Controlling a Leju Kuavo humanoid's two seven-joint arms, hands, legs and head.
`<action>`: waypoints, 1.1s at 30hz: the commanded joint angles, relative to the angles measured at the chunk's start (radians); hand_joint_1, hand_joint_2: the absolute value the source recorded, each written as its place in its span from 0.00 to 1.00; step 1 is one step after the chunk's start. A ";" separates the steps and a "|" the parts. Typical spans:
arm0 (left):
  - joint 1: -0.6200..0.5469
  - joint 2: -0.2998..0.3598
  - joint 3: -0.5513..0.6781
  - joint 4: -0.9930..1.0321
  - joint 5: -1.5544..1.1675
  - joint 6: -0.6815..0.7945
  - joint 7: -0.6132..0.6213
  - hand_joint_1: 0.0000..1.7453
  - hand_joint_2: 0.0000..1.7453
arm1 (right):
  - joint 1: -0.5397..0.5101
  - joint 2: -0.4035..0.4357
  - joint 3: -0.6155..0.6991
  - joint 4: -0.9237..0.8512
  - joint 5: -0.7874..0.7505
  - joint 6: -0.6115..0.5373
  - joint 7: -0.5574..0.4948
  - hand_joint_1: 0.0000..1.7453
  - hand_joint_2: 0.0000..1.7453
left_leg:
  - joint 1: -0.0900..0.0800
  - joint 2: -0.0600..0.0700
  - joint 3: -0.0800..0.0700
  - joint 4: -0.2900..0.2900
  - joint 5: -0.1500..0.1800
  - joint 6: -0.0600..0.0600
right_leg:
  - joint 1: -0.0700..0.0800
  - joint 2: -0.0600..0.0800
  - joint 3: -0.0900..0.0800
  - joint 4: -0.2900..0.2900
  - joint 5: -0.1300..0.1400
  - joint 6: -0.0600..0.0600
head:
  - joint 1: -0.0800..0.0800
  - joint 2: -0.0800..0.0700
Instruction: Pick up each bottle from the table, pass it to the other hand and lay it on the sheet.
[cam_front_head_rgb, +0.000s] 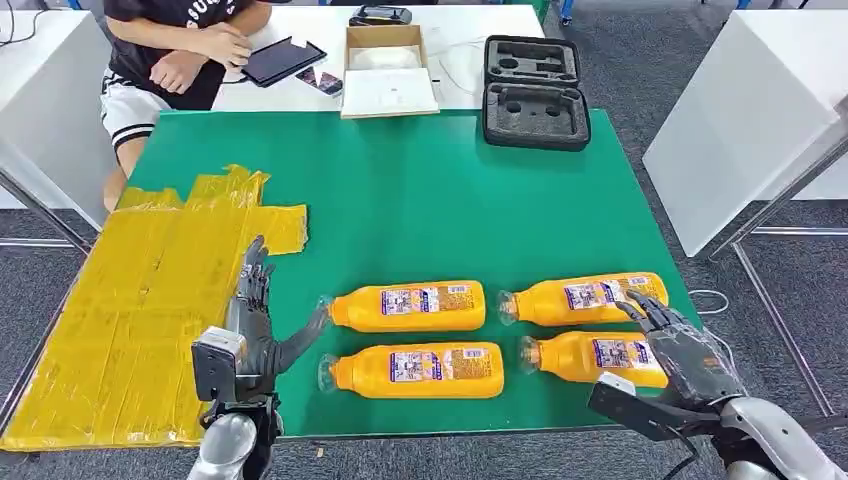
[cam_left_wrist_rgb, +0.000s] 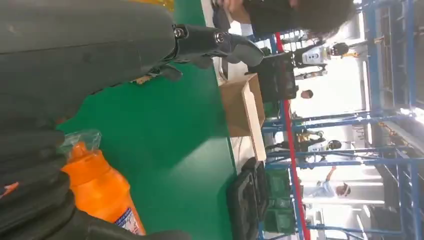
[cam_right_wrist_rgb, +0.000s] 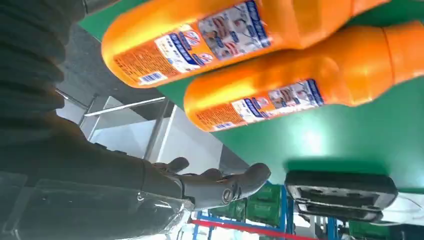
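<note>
Head view: you see four bottles (cam_front_head_rgb: 415, 306) lying on the green table (cam_front_head_rgb: 420, 210), none on the yellow sheet (cam_front_head_rgb: 130, 300). Left hand (cam_front_head_rgb: 262, 325) fingers apart, empty; right hand (cam_front_head_rgb: 680, 345) spread over the near right bottle (cam_front_head_rgb: 595, 357), not clamped. All transfers remain.

Four bottles lie on their sides on the table (cam_front_head_rgb: 420, 190) in two rows of two — rear left bottle (cam_front_head_rgb: 410, 306), rear right bottle (cam_front_head_rgb: 585, 298), front left bottle (cam_front_head_rgb: 420, 371) and front right bottle (cam_front_head_rgb: 595, 358), caps all pointing left. The sheet (cam_front_head_rgb: 120, 320) covers the table's left part. The left hand (cam_front_head_rgb: 255, 330) sits between sheet and bottles; the right hand (cam_front_head_rgb: 685, 350) rests at the right pair's far ends. Behind lie a foam case (cam_front_head_rgb: 535, 92) and a cardboard box (cam_front_head_rgb: 388, 72) — a person (cam_front_head_rgb: 170, 50) sits beyond.
</note>
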 joint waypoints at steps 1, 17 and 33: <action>-0.048 0.013 0.022 0.072 0.009 -0.009 -0.011 0.00 1.00 | 0.020 0.016 -0.036 0.041 0.015 0.019 -0.012 0.00 1.00 | 0.001 0.000 0.004 -0.001 -0.001 -0.003 | 0.001 -0.001 0.005 -0.001 -0.001 -0.001 | 0.000 0.000; -0.049 0.020 0.019 0.073 0.017 -0.004 -0.013 0.00 1.00 | -0.043 0.035 -0.073 0.143 0.067 0.021 -0.040 0.00 1.00 | 0.001 0.002 0.003 -0.001 -0.001 -0.002 | 0.001 0.000 0.004 -0.002 0.000 -0.001 | 0.000 0.000; -0.049 0.020 0.019 0.073 0.017 -0.004 -0.013 0.00 1.00 | -0.043 0.035 -0.073 0.143 0.067 0.021 -0.040 0.00 1.00 | 0.001 0.002 0.007 0.000 -0.003 -0.003 | 0.002 0.000 0.008 -0.002 -0.002 -0.002 | 0.000 0.000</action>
